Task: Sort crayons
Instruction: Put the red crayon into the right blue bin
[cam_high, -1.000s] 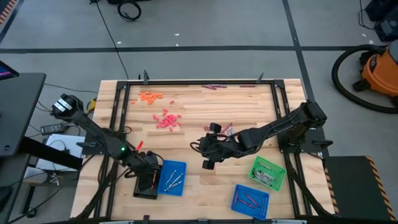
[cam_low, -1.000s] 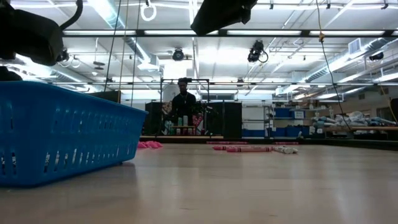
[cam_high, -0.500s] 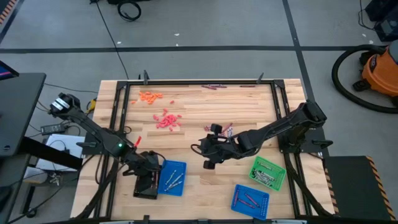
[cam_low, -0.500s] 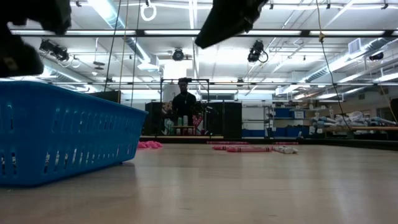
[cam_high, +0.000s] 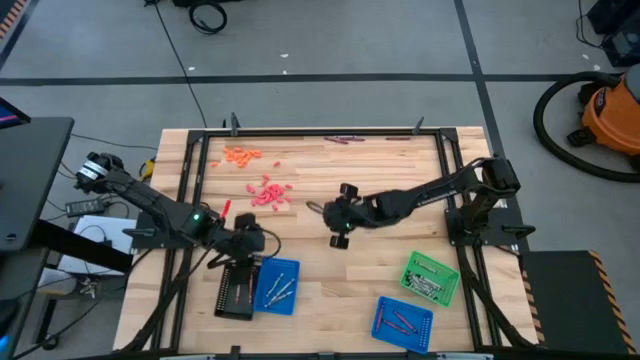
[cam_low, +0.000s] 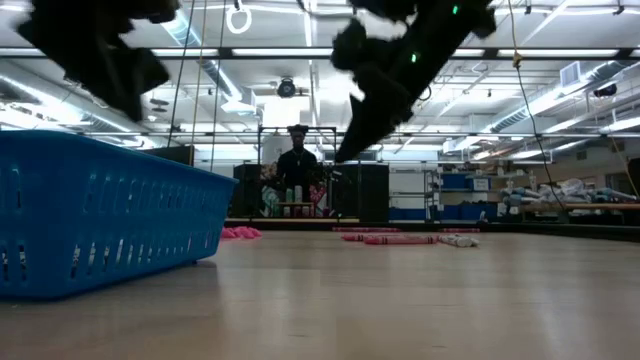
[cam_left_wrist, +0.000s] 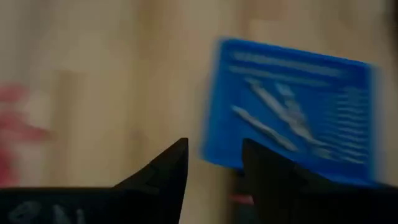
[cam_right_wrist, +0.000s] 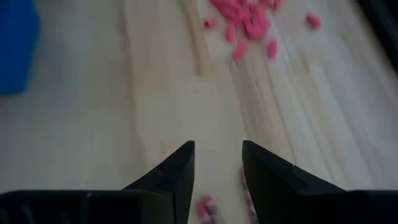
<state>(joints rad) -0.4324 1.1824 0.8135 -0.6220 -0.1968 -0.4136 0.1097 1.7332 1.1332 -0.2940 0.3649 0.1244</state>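
Crayons (cam_high: 268, 192), upper-centre: light, stiff, likely to roll; pinch mid-length. Left hand (cam_high: 250, 240) and right hand (cam_high: 338, 212) both parted, empty.

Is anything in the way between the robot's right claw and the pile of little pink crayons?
Nothing visible blocks it. The open, empty right gripper hangs over bare pale wooden table, and the pile of short red-pink crayons lies ahead of it with only clear boards between. A few loose crayons lie right under its fingertips.

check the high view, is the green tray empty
No, the green tray near the table's right front holds a cluster of silver-grey crayons.
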